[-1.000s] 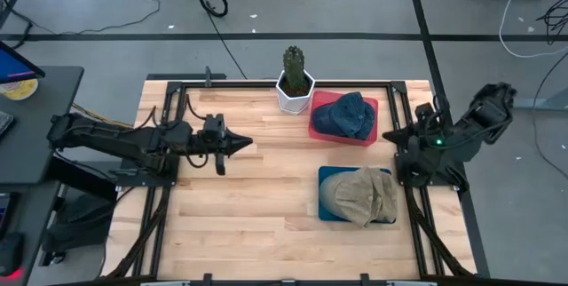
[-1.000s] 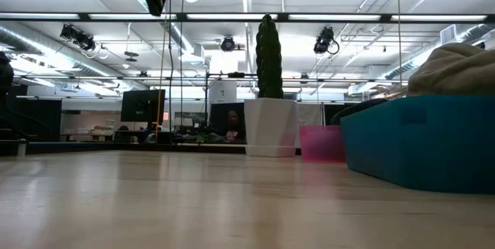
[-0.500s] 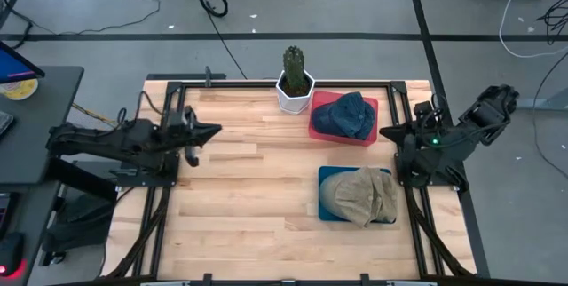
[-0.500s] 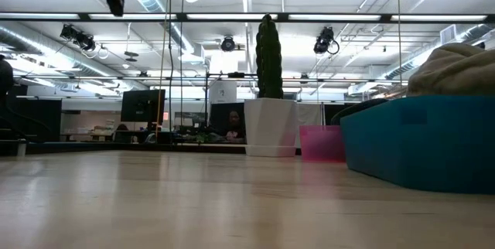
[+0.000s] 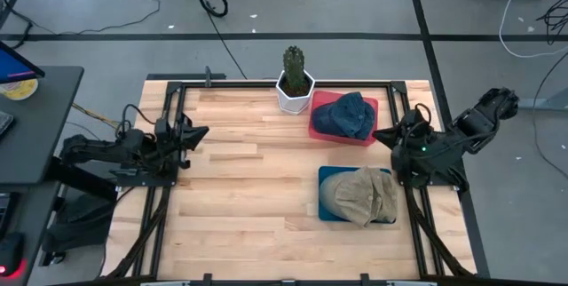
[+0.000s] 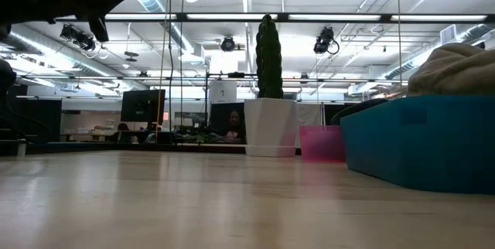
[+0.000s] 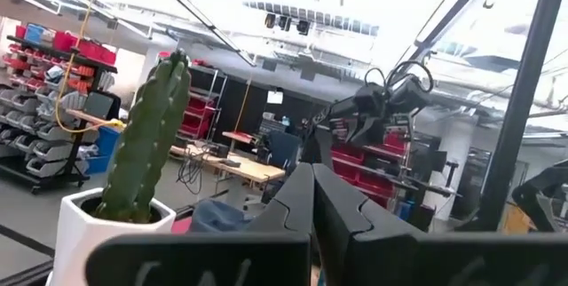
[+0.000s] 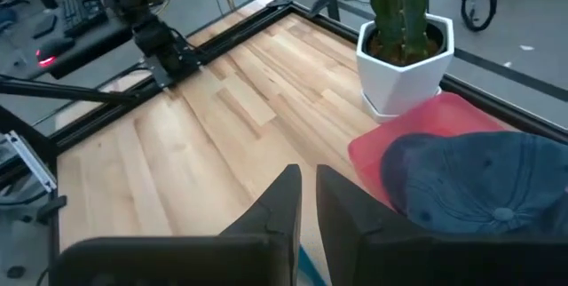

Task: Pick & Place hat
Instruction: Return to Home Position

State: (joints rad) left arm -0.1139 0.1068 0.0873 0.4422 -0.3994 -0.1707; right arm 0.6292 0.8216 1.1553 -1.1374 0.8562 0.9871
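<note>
- As you look down on the table [image 5: 240,197], the brown cap [image 5: 362,194] lies heaped in the blue bin [image 5: 325,204], which sits by the table's right edge.
- From table height, you see the cap's crown rising above the bin's rim.
- Your right gripper [image 5: 380,134] hangs at that right edge, just past the bin's far right corner and apart from the cap. Its fingers are drawn almost together with nothing between them.
- Your left gripper [image 5: 201,131] sits at the table's left edge, well apart from the cap. Its fingers are pressed together on nothing.
- A blue cap [image 5: 348,115] rests in the red bin [image 5: 318,129] near the far right corner, between the right gripper and the cactus [image 5: 294,60].
- That cactus stands upright in a white pot [image 5: 294,98] at the middle of the far edge, just beside the red bin.
</note>
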